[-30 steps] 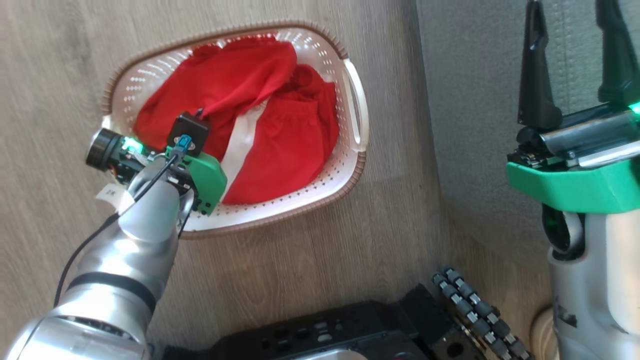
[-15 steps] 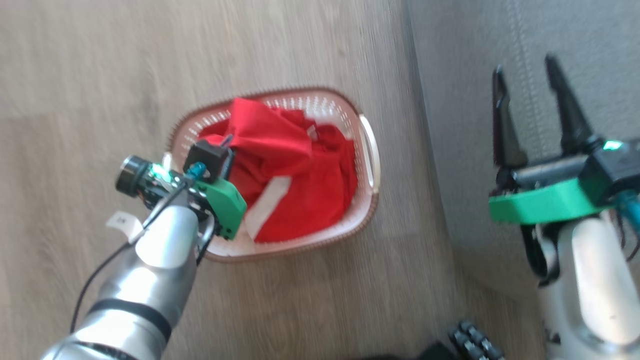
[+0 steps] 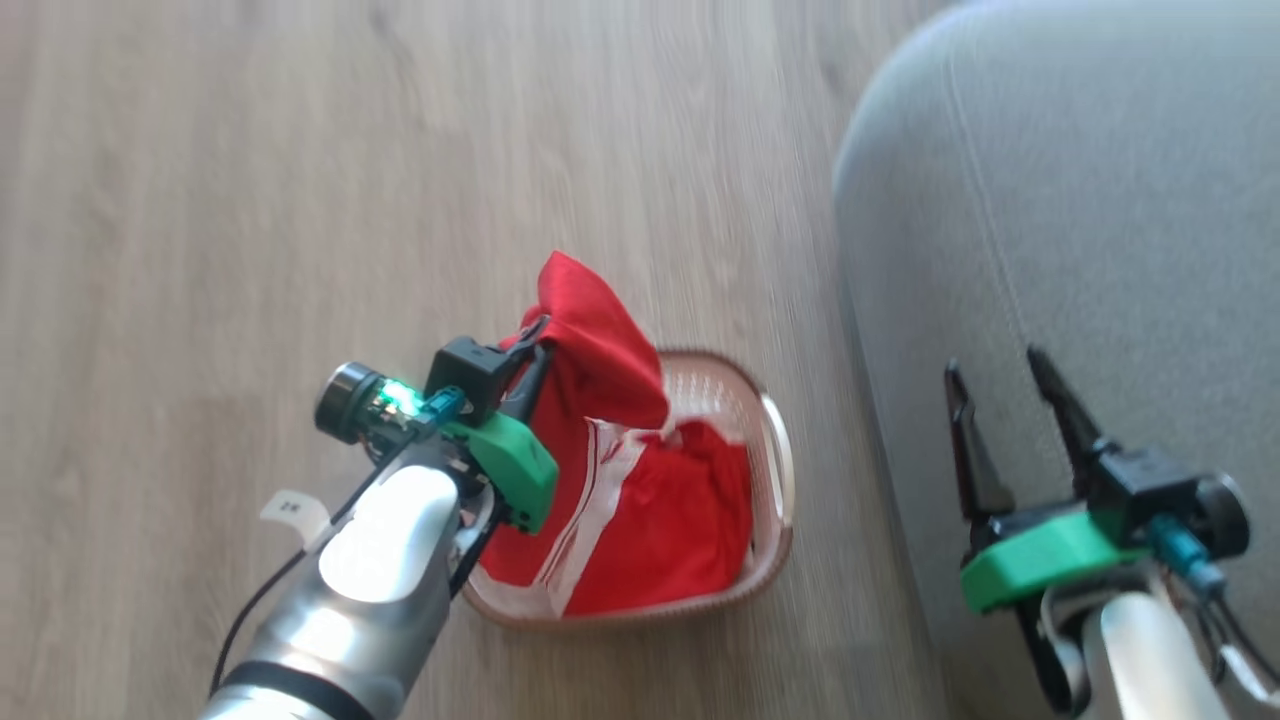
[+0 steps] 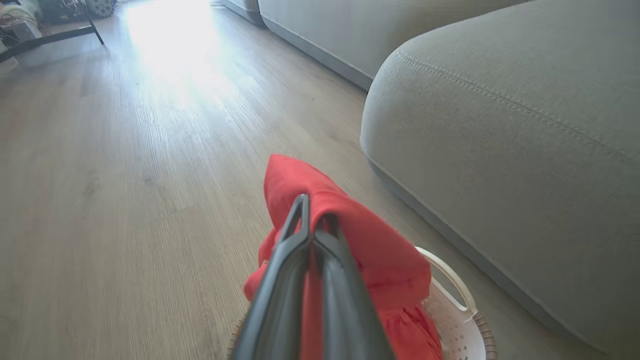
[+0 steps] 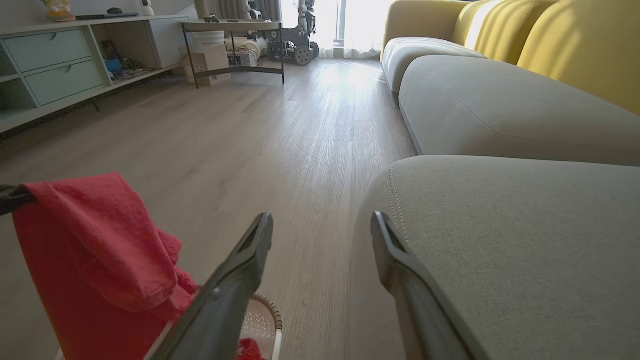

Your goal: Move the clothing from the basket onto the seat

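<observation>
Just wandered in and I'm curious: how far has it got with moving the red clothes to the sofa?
Done: nothing yet; what shows of the seat bears no clothing. In hand: the left gripper is shut on a red garment, raised above the basket, its lower end hanging inside. Left: carry it to the seat, then fetch the red clothing lying in the basket. The right gripper is open, holding nothing.
</observation>
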Tool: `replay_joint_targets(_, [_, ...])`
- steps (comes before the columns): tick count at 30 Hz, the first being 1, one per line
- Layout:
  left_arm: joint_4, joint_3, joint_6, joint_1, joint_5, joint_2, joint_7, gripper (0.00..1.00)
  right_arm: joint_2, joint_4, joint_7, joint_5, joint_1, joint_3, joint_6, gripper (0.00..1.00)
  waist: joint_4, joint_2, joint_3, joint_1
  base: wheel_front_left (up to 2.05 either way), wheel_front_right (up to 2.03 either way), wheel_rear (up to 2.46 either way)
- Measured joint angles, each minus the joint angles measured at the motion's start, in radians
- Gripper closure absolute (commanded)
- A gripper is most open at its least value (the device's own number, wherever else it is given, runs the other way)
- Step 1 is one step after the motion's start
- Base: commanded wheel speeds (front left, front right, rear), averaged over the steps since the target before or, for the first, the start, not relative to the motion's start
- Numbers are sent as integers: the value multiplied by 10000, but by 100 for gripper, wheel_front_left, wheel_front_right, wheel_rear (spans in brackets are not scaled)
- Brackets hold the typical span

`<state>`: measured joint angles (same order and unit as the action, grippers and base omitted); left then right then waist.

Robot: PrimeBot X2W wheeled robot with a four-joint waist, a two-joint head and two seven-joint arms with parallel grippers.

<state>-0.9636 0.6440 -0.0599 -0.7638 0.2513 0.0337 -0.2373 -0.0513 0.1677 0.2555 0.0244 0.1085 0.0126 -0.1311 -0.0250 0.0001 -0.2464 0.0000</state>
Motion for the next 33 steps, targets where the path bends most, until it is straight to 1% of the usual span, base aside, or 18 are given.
replay_joint_targets(7, [941,468,174,99,439,4,341,100,4,382,0,46,-786,-355,0,0,342,0,1575,0,0,0,0])
replay_joint_targets(10, [1346,562,217,194,579,4,585,100,4,518,-2,132,-1008,-677,0,0,457,0,2162,0,0,0,0])
replay_joint_targets(13, [1894,702,384,196,681,8,788,100,4,662,-2,165,-1058,-1116,0,0,600,0,2712,0,0,0,0])
replay_joint_targets(17, [2374,849,481,157,805,6,957,100,4,930,0,150,-969,-1756,0,0,700,0,3000,0,0,0,0])
replay_joint_targets(20, [2592,905,523,-3,842,10,1051,100,4,1365,-2,104,-840,-2293,0,0,723,0,3086,0,0,0,0])
replay_joint_targets(25, [3045,1057,604,-327,943,10,1141,100,0,1910,-2,105,-142,-3020,0,0,716,0,3179,0,0,0,0])
replay_joint_targets(33, [3423,1256,700,-353,1087,10,1321,100,-12,2385,-2,117,1032,-3591,0,0,758,0,3297,0,0,0,0])
